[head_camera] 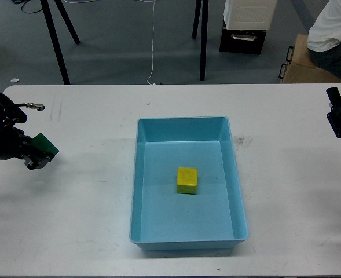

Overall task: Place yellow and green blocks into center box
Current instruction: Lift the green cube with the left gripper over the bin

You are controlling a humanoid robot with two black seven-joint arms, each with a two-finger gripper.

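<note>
A yellow block lies inside the light blue box at the table's center. My left gripper at the far left is shut on a green block and holds it above the table, well left of the box. My right gripper sits at the far right edge, seen dark and end-on; its fingers cannot be told apart. It is far from the box and holds nothing visible.
The white table carries only the box. Beyond the far edge stand black tripod legs, a white and black unit, a cardboard box and a seated person.
</note>
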